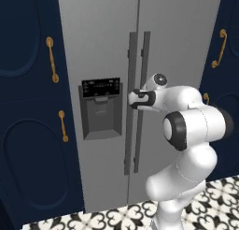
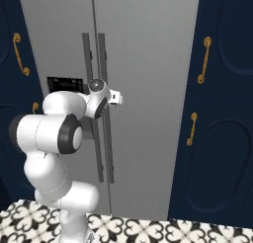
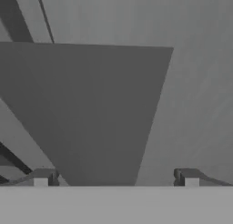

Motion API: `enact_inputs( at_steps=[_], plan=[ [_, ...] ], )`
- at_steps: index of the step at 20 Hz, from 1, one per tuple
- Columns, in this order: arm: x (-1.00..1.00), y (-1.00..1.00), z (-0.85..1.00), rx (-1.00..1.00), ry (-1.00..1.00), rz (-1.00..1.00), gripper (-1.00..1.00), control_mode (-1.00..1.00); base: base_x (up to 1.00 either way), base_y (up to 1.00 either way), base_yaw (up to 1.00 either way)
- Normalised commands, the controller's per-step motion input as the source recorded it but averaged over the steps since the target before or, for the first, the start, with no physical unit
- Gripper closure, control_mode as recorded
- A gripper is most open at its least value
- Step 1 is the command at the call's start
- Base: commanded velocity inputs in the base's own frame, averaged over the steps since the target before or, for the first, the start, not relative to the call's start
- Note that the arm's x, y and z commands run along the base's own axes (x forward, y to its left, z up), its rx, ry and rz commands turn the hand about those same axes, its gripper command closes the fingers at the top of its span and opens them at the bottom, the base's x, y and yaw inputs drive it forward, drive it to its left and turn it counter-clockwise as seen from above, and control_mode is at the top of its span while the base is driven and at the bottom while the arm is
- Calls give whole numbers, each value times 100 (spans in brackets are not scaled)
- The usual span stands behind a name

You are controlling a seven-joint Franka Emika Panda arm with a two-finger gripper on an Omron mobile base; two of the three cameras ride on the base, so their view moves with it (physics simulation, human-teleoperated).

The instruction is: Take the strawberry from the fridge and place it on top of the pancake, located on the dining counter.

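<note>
Straddling the fridge (image 1: 177, 32) handle bar (image 3: 98, 114), fingers (image 3: 43, 176) spread wide (doors closed).

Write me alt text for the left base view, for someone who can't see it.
A white robot arm reaches its open gripper up to the vertical bar handles of a closed grey side-by-side fridge. A black-panel dispenser sits in the left door, navy cabinets with gold handles flank it, and patterned floor tiles lie below.
</note>
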Motion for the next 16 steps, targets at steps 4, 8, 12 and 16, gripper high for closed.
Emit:
enact_inputs(
  at_steps=[4, 8, 12, 16],
  plan=[
    [41, 0, -69, 0, -19, 0, 100, -100, 0, 0, 0],
    [51, -2, -96, -2, -19, -4, 100, -100, 0, 0, 0],
    [43, -65, -91, 1, -6, -21, 100, -100, 0, 0, 0],
    [-29, -100, -32, 18, -5, 0, 100, -100, 0, 0, 0]
  ],
)
